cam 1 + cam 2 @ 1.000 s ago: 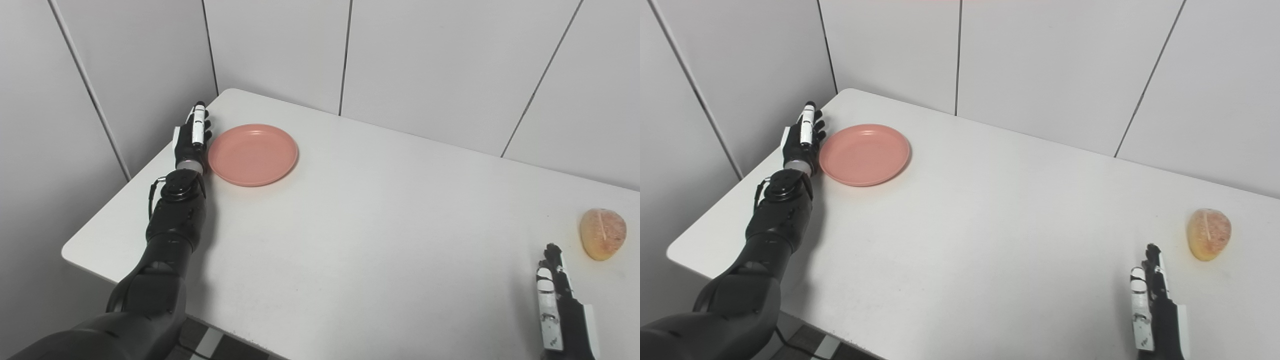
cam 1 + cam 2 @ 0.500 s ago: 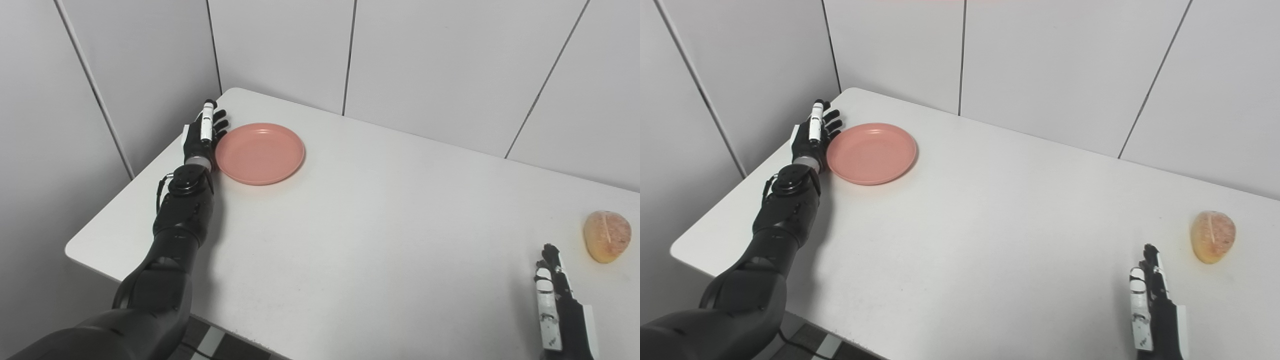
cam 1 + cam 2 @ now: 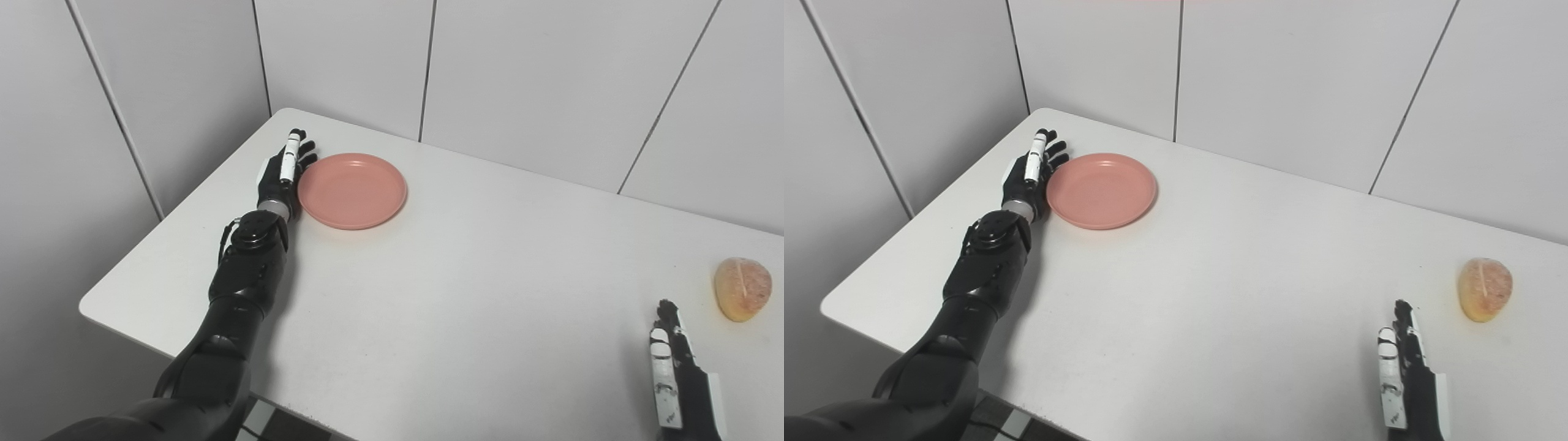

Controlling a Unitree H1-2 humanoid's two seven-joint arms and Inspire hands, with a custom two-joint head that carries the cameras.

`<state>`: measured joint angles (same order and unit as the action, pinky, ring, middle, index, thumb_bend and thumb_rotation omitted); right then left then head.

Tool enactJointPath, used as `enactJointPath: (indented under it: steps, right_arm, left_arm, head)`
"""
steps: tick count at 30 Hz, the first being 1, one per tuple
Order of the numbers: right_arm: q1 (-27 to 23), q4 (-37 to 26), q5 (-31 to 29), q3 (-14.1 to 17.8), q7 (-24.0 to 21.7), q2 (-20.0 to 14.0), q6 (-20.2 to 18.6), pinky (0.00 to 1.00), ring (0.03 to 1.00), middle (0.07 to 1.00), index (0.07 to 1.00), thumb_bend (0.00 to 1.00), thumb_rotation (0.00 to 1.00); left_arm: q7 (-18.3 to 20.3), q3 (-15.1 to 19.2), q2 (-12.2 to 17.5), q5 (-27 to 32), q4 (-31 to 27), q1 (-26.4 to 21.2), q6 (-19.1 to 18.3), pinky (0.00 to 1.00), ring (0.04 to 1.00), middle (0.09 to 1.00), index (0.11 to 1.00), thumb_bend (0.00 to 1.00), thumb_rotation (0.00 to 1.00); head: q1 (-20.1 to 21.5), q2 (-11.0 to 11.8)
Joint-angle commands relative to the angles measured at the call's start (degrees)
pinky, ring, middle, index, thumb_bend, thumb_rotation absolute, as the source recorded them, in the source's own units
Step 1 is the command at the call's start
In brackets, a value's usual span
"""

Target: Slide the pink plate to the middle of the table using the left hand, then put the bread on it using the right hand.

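A round pink plate (image 3: 353, 190) lies flat on the white table (image 3: 465, 294), toward its far left corner. My left hand (image 3: 283, 173) is open, fingers straight, and rests edge-on against the plate's left rim. It holds nothing. A golden bread roll (image 3: 742, 288) lies near the table's right edge. My right hand (image 3: 677, 373) is open with fingers straight, low at the front right, a short way in front and to the left of the bread and apart from it.
White wall panels stand behind the table and along its left side. The table's left edge runs close beside my left forearm (image 3: 246, 269). The front edge crosses the lower left of the view.
My left hand has pushed the plate to the right across the table, staying against its left rim. The right hand has stayed in about the same place. The bread has not moved.
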<state>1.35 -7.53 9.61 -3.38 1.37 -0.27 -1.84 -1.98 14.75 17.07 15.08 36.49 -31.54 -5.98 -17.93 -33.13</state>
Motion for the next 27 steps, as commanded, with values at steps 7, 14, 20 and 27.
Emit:
enactJointPath:
  steps: [7, 14, 20, 27]
  right_arm:
    - [-1.63, 1.03, 1.26, -0.30, 2.35, 1.83, 3.28, 0.90, 0.933, 0.930, 0.909, 0.22, 1.00]
    - [-1.37, -0.26, 3.87, -1.35, 2.61, 1.57, 2.25, 0.87, 0.928, 0.927, 0.912, 0.17, 1.00]
    - [-0.82, -1.29, 4.25, -1.67, 2.53, 1.99, 1.36, 0.87, 0.926, 0.932, 0.919, 0.16, 1.00]
    - [-0.92, -1.22, 4.98, -2.24, 3.06, 2.90, 1.48, 0.86, 0.917, 0.927, 0.914, 0.17, 1.00]
  left_arm:
    - [5.67, -6.87, -5.01, -0.56, -1.50, 0.28, -4.22, 0.87, 0.881, 0.892, 0.885, 0.35, 1.00]
    - [6.56, -10.25, -5.96, -0.60, -6.30, 1.67, -6.44, 0.86, 0.881, 0.890, 0.877, 0.35, 1.00]
    - [7.13, -13.38, -7.71, -1.22, -12.84, 3.65, -9.71, 0.85, 0.882, 0.889, 0.878, 0.34, 1.00]
    - [8.64, -16.97, -9.84, -2.49, -18.99, 6.02, -12.91, 0.90, 0.908, 0.911, 0.900, 0.33, 1.00]
  head:
    - [1.22, -0.36]
    - [3.61, -1.12]
    - [5.54, -1.64]
    - [8.33, -2.56]
